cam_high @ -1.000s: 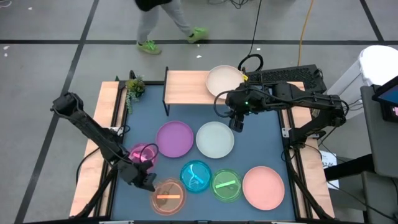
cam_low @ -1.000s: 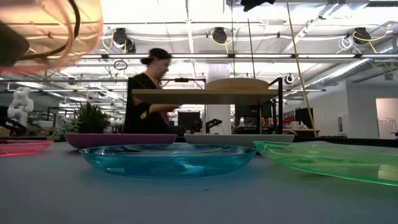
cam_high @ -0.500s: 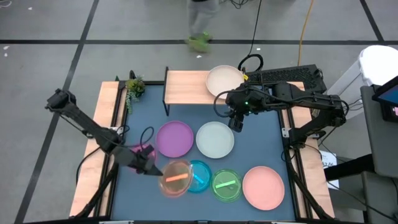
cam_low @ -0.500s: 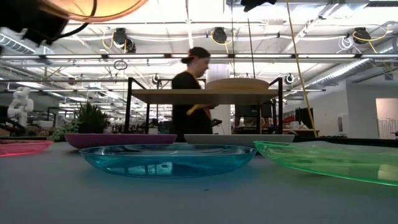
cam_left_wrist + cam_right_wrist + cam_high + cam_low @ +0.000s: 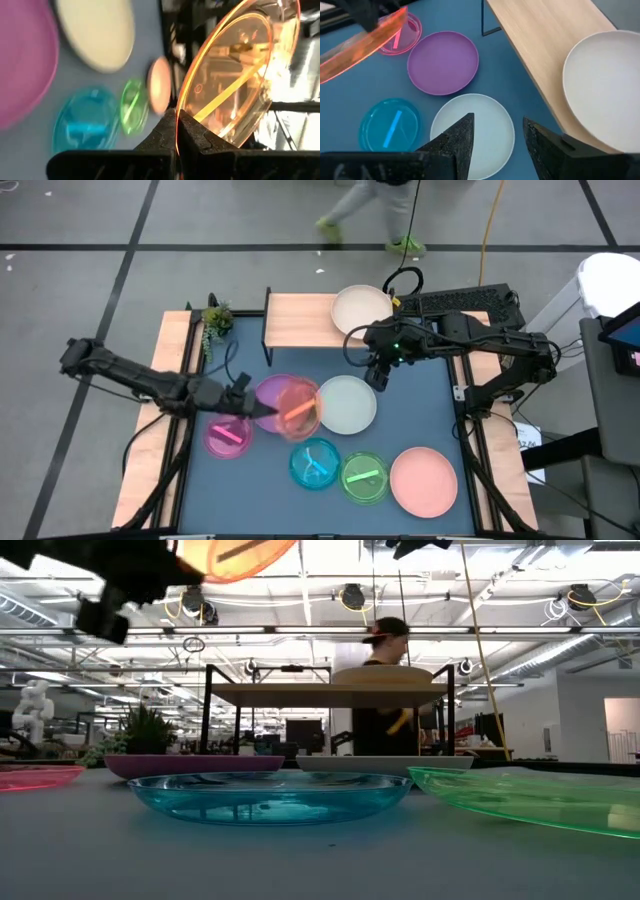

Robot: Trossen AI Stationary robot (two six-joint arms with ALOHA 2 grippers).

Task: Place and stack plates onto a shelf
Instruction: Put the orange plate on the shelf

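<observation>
High view: left gripper (image 5: 262,409) clamped on rim of orange plate (image 5: 297,409), held over purple plate (image 5: 272,397). Beige plate (image 5: 360,309) on shelf (image 5: 300,320) at 12 o'clock. Right gripper (image 5: 377,376) hovers at 1 o'clock of white plate (image 5: 346,403), fingers apart, holding nothing.

Low view: orange plate (image 5: 235,555) high in air, at 11 o'clock from blue plate (image 5: 270,795).

Left wrist view: fingers (image 5: 162,135) together on orange rim.

Right wrist view: fingers (image 5: 455,140) apart above white plate (image 5: 492,125).

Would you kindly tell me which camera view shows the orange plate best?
The left wrist view: the orange plate fills its upper right, rim pinched in the left gripper. The high view shows it small over the purple plate; the low view catches only its underside; the right wrist view sees it edge-on.
</observation>
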